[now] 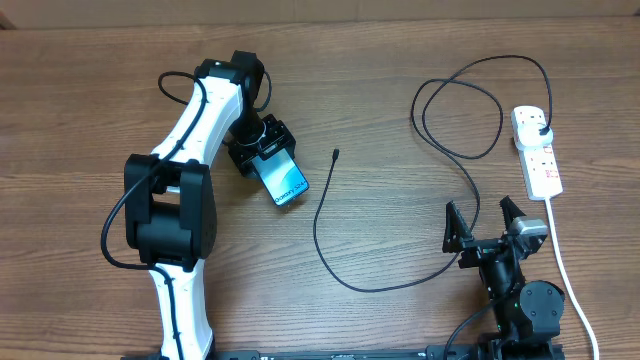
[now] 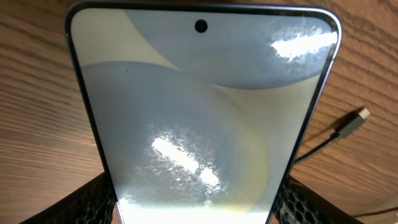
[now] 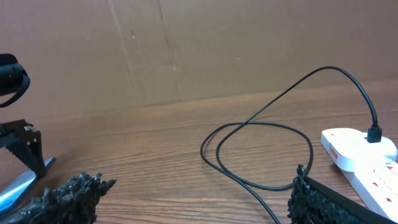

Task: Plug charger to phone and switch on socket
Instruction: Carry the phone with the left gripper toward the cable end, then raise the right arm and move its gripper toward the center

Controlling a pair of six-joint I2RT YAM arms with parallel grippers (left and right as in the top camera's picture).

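My left gripper (image 1: 270,155) is shut on the phone (image 1: 287,180), a slim blue-screened handset that fills the left wrist view (image 2: 199,118) between my two fingers. The charger is a thin black cable (image 1: 330,250) looping across the table. Its connector tip (image 1: 335,154) lies free to the right of the phone and shows in the left wrist view (image 2: 356,120). Its black plug (image 1: 541,130) sits in the white socket strip (image 1: 537,150) at the right, also in the right wrist view (image 3: 367,152). My right gripper (image 1: 484,220) is open and empty, raised above the right side of the table.
The strip's white cord (image 1: 565,270) runs down the right side past my right arm. A cardboard wall (image 3: 199,50) stands behind the wooden table (image 1: 400,100). The cable loop (image 3: 261,155) lies just ahead of my right fingers.
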